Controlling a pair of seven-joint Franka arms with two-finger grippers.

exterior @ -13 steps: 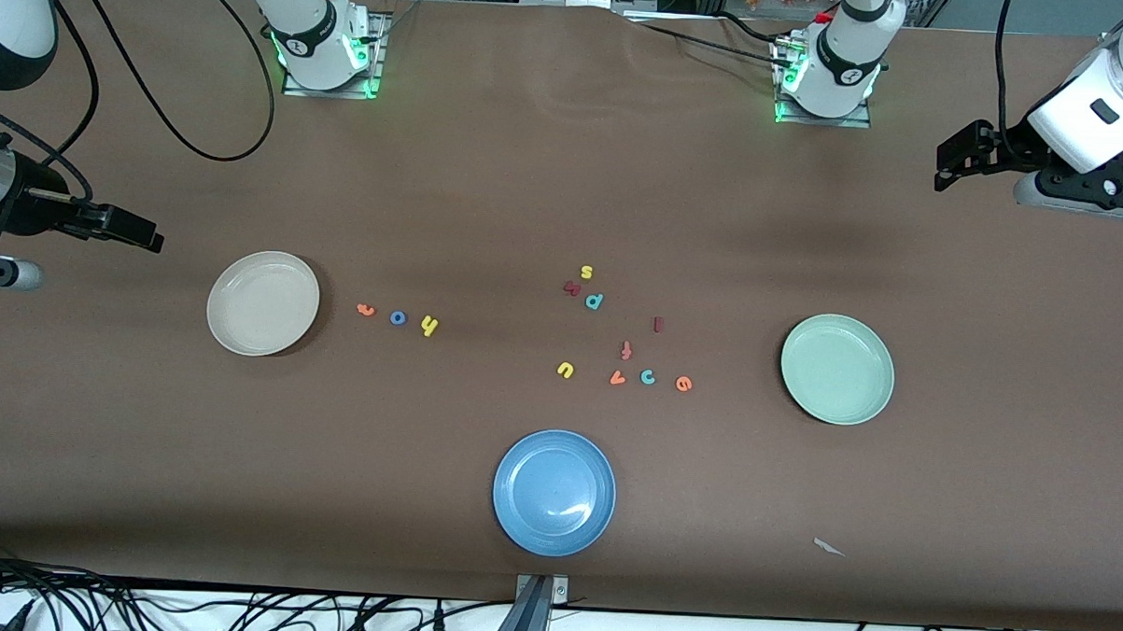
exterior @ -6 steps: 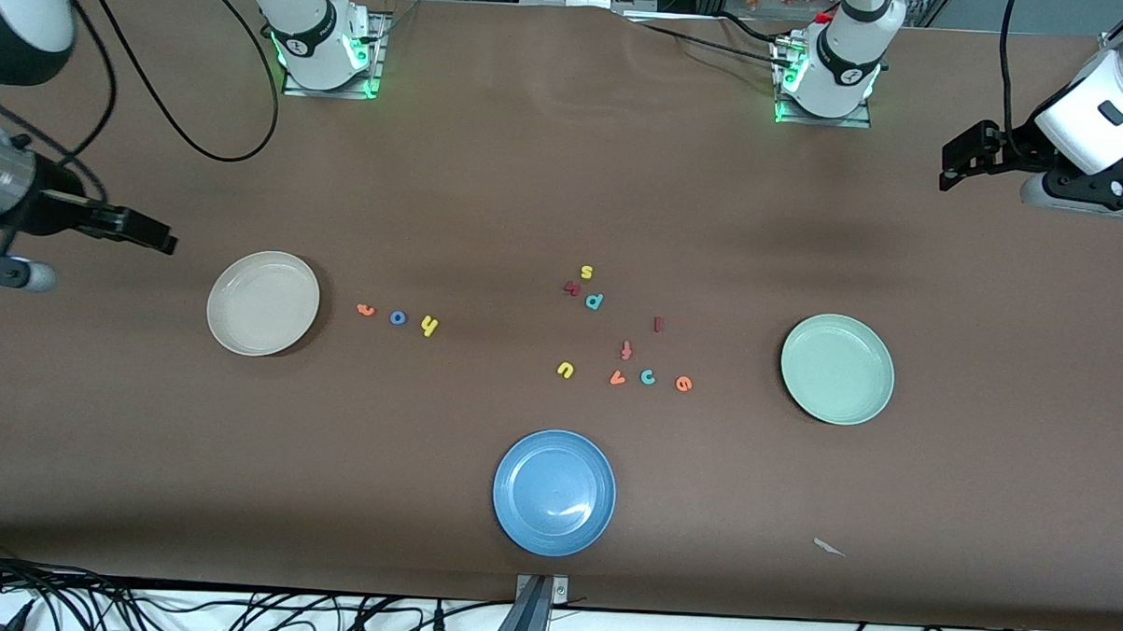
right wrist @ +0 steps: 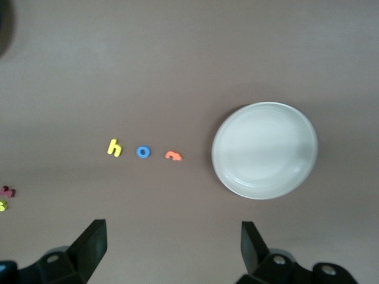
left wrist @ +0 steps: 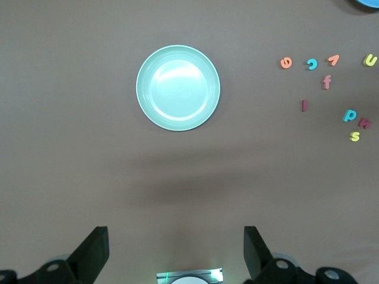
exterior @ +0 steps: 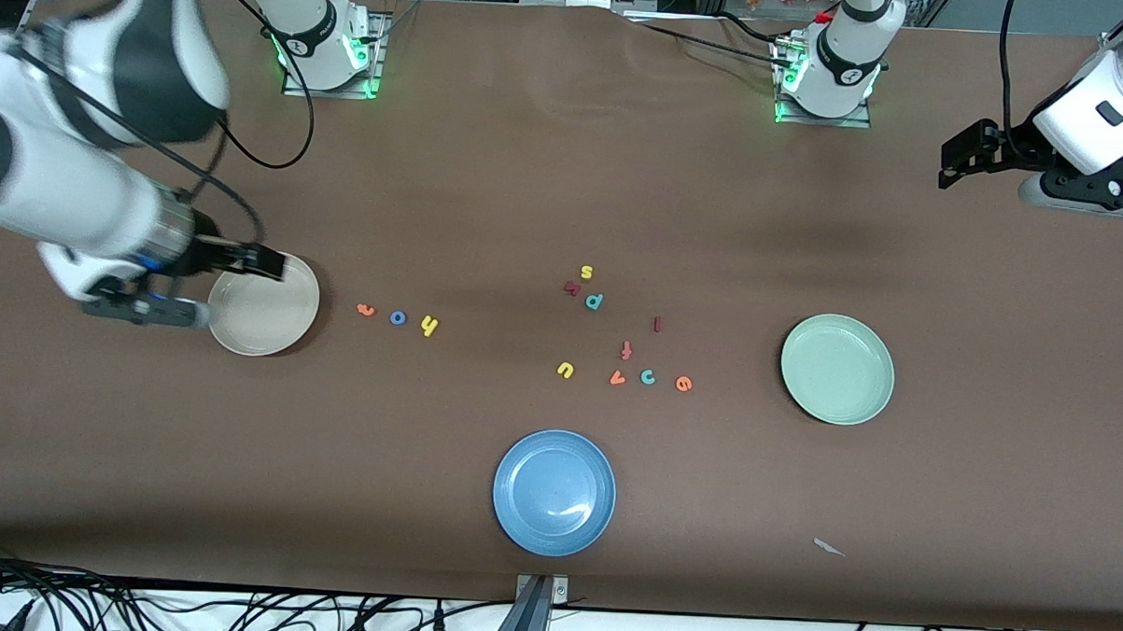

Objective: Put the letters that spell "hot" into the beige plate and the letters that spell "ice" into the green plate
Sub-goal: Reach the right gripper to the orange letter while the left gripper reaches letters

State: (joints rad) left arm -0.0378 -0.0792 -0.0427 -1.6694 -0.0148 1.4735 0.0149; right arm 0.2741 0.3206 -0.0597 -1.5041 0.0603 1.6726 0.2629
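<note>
The orange t [exterior: 366,310], blue o [exterior: 398,318] and yellow h [exterior: 429,326] lie in a row beside the beige plate [exterior: 267,322]. The dark red i [exterior: 657,324], teal c [exterior: 648,377] and orange e [exterior: 683,384] lie mid-table, toward the green plate [exterior: 837,368]. My right gripper [exterior: 266,265] hangs open and empty over the beige plate's rim. Its wrist view shows the beige plate [right wrist: 265,149], t [right wrist: 173,156], o [right wrist: 143,152] and h [right wrist: 113,147]. My left gripper [exterior: 948,170] waits open at the left arm's end of the table. Its wrist view shows the green plate [left wrist: 177,87], e [left wrist: 286,62], c [left wrist: 311,63] and i [left wrist: 304,105].
A blue plate [exterior: 553,493] sits near the front edge. Other letters lie among the ice letters: yellow s [exterior: 586,272], teal p [exterior: 595,301], orange-red f [exterior: 627,350], yellow u [exterior: 565,370], orange v [exterior: 617,378]. A white scrap [exterior: 829,547] lies near the front.
My right arm has swung in from the table's end, bringing its gripper over the beige plate's rim. The left arm has barely moved. No letter has shifted.
</note>
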